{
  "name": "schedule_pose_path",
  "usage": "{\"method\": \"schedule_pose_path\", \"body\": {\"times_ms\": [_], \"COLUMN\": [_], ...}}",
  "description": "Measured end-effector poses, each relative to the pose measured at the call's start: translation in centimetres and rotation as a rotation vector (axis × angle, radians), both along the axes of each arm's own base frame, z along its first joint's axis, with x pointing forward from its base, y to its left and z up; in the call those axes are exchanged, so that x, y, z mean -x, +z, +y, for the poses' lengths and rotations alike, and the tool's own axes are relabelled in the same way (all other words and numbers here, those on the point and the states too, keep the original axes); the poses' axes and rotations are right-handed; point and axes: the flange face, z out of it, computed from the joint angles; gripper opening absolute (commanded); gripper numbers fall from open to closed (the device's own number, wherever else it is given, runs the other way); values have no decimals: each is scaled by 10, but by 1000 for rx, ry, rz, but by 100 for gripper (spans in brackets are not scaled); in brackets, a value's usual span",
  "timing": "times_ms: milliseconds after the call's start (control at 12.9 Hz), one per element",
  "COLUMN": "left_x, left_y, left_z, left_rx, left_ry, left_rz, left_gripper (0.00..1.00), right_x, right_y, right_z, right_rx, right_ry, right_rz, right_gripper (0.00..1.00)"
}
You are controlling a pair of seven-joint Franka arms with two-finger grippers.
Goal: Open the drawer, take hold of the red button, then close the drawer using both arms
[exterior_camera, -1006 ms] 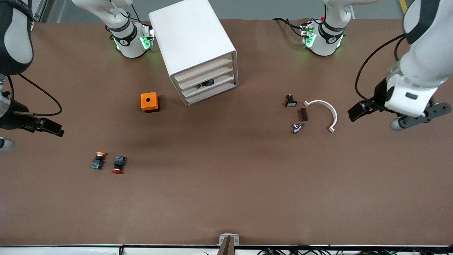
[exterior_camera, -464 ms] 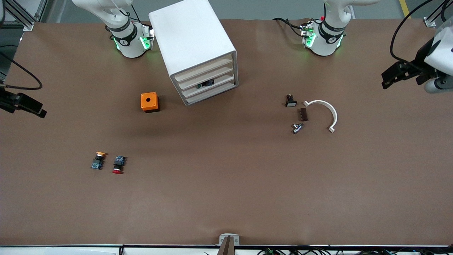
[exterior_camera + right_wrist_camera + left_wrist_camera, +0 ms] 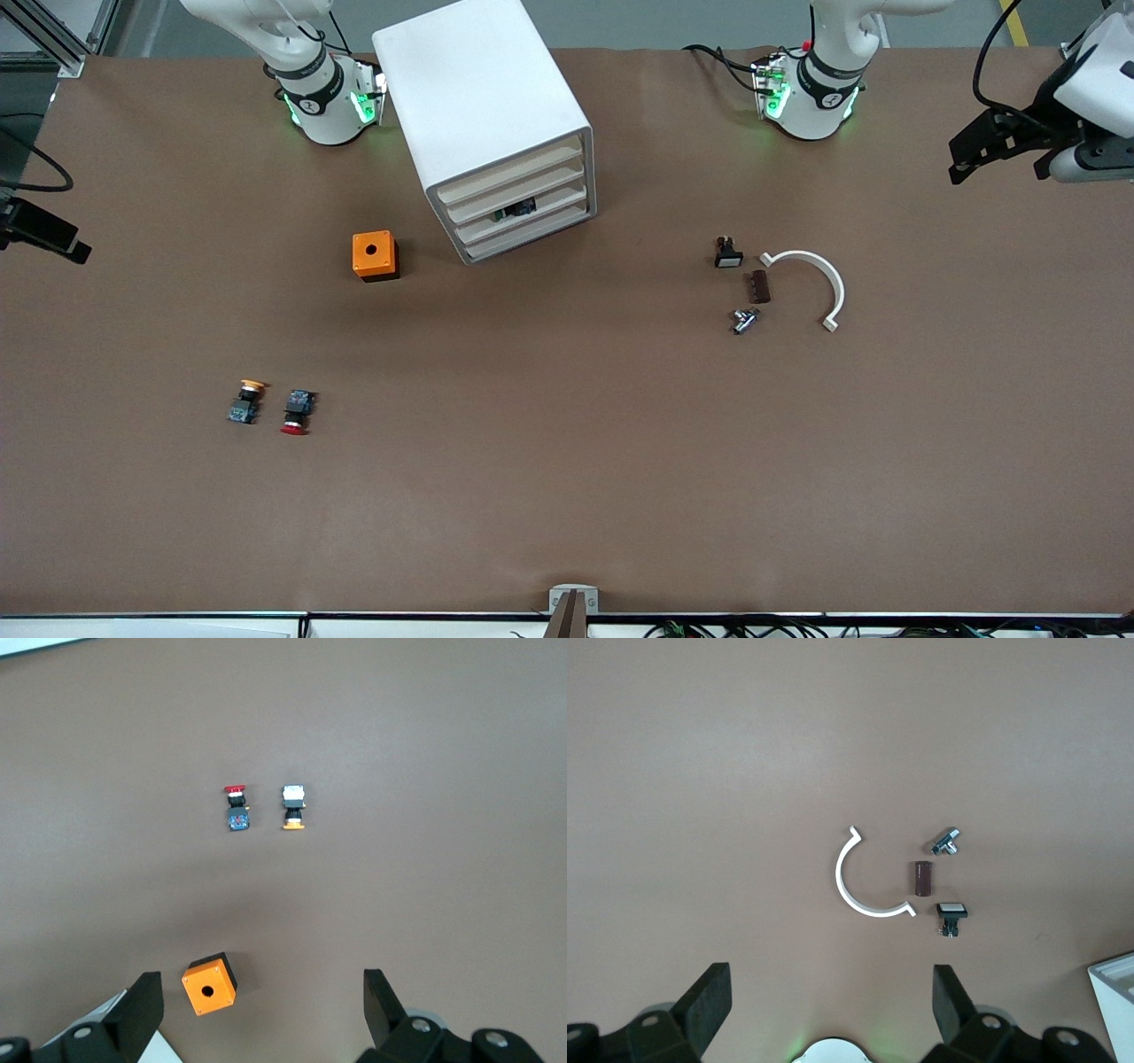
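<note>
The desk (image 3: 567, 496) carries a plain brown covering; grey floor shows along its edge by the robot bases. No legible writing or brand marking is visible.

The white cabinet (image 3: 483, 106) stands between the bases. All four drawers sit closed, and a small dark part shows through the drawer (image 3: 523, 210) third from the top. The button (image 3: 297, 412) lies on the desk beside the orange-capped button (image 3: 246, 401), nearer the front camera than the orange box (image 3: 375, 255).

The left gripper (image 3: 828, 1010) and right gripper (image 3: 257, 1010) hang high over opposite desk ends, fingers released and empty. Since one second ago, both arms have withdrawn outward; all desk items remain unmoved.
</note>
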Motion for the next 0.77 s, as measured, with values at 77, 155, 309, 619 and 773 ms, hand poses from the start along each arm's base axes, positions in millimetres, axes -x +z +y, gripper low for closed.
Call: {"method": "schedule_pose_path", "body": {"times_ms": [77, 155, 309, 619, 773], "left_x": [4, 7, 9, 8, 7], "left_y": [1, 3, 6, 6, 5], "left_z": [-6, -9, -10, -4, -3], "left_rx": [-3, -4, -5, -4, -4], "left_ry": [-10, -17, -20, -6, -4], "left_rz": [-4, -7, -13, -16, -14], "left_gripper": [100, 100, 100, 100, 100], "right_x": [5, 12, 26, 36, 37], "right_y": [11, 22, 40, 25, 19], "right_z": [0, 1, 0, -3, -3], "right_rx": [0, 0, -2, -7, -9], "right_ry": [0, 0, -3, -24, -43], "right_rz": [-10, -26, -55, -82, -66], "right_gripper": [100, 100, 100, 100, 100]}}
